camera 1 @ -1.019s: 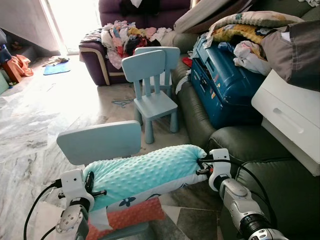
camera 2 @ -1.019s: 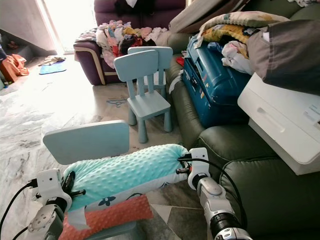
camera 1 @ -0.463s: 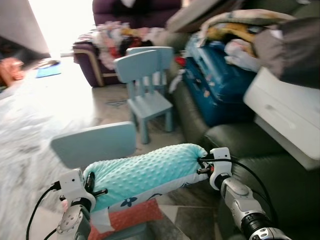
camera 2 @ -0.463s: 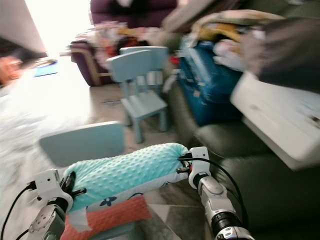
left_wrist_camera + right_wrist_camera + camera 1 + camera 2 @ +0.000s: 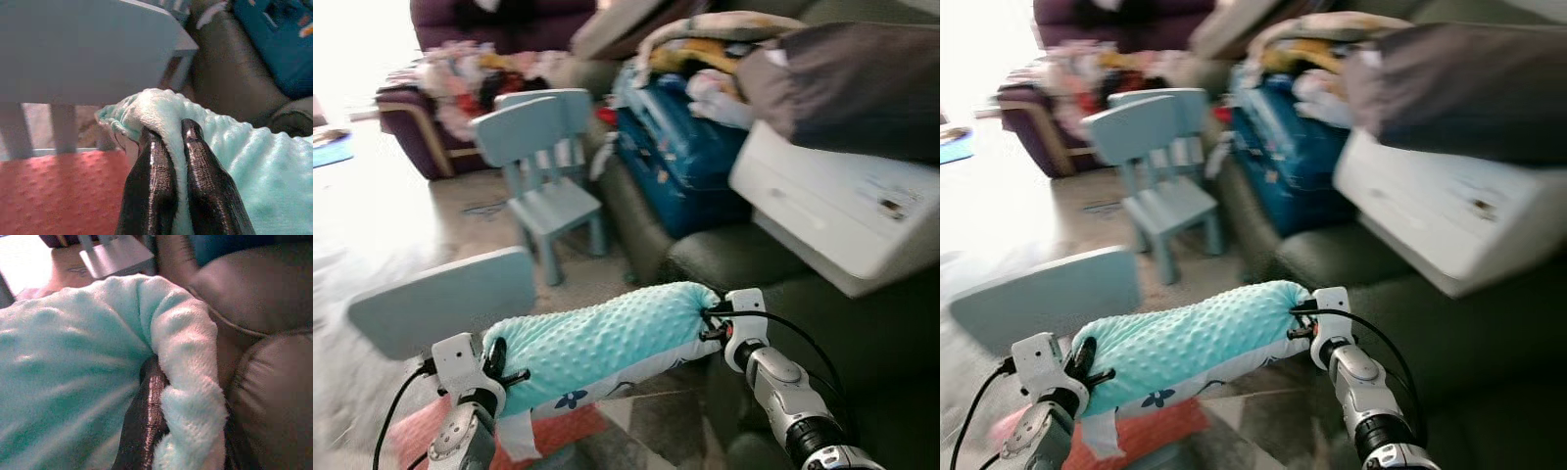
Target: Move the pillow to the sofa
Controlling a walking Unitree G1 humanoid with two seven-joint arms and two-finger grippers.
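Floor: pale marble. Two light blue child chairs stand on it, one close behind the other, just beside the dark green sofa. A third chair nearer the camera carries a coral cushion on its seat. Sofa holds a blue suitcase and a white box. Purple couch further back, heaped with clothes.

Two blue chairs, blue suitcase, white drawer unit.
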